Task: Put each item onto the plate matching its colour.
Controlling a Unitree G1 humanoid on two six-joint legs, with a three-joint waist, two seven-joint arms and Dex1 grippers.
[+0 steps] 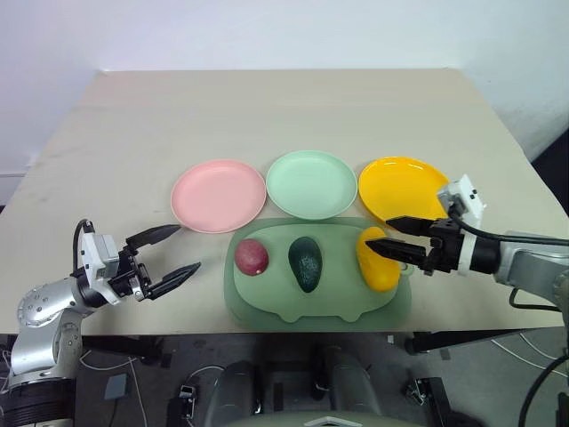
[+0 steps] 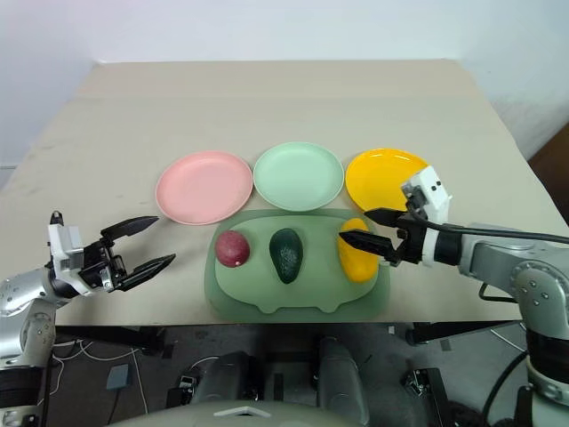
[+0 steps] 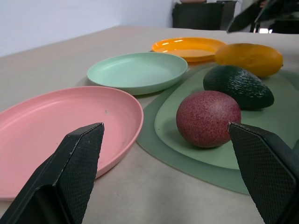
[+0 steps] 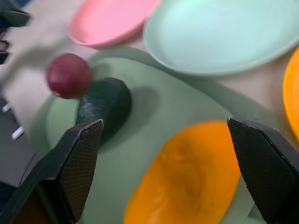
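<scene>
Now both grippers line up on fruit, fingers spread wide.
Right gripper (image 1: 391, 237) straddles the mango (image 1: 376, 260) on the mat (image 1: 267, 311); left gripper (image 1: 171, 253) faces the red fruit (image 1: 252, 257), avocado (image 1: 306, 262) between; plates (image 1: 219, 195) wait just behind.

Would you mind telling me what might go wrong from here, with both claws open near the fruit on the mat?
1. The right claw straddles the mango; a grip near its end may let the oblong fruit slip or tilt.
2. The yellow plate sits close behind that arm, so lifting could nudge it.
3. The round red-purple fruit lies beside the avocado; the left claw may roll it into the avocado.
</scene>
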